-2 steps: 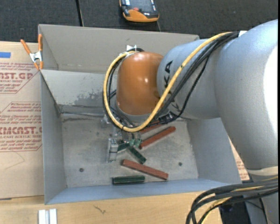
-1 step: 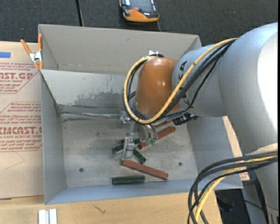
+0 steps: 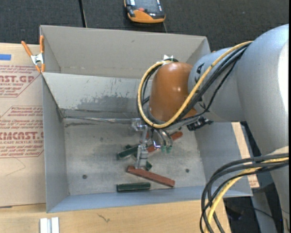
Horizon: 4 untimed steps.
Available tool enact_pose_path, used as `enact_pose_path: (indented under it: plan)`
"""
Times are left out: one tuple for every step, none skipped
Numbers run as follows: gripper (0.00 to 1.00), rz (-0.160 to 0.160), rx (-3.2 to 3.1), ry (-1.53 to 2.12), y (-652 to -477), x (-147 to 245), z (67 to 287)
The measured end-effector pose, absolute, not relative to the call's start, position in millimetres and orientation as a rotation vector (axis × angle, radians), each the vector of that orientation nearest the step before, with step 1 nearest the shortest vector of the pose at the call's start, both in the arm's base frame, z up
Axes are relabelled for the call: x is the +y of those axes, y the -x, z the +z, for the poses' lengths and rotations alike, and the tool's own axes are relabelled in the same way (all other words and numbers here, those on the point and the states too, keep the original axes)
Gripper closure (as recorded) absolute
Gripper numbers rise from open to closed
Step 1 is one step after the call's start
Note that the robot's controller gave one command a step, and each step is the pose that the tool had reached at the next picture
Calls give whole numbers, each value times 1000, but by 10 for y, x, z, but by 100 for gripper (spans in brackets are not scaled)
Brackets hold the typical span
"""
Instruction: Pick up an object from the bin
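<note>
My gripper (image 3: 144,159) hangs below the arm's wrist, low over the middle of the bin floor. Its tip stands just above the left end of a reddish-brown flat bar (image 3: 151,176) that lies slanted across the floor. To the gripper's left, touching or nearly touching it, is a small dark green piece (image 3: 126,153). Small orange and green bits (image 3: 164,147) lie right beside it on the right, partly hidden by the wrist. Nothing can be made out held in the gripper.
A dark green bar (image 3: 133,187) lies along the bin's near wall, below the reddish bar. The arm and its cables cover the bin's right side. The left half of the floor is bare metal.
</note>
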<state>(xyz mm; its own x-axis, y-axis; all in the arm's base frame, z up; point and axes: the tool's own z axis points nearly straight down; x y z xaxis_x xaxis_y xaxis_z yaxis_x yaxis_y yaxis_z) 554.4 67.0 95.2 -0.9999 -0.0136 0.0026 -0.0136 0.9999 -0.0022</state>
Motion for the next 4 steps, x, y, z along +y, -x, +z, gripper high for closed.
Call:
enact_pose_path:
  plan:
    - [0,-3,-3132,250,-5565,609,1006]
    - [0,-2,-3128,288,-5459,619,697]
    - [100,-4,-3067,670,-5432,639,713]
    - [100,-4,-3067,670,-5432,639,713]
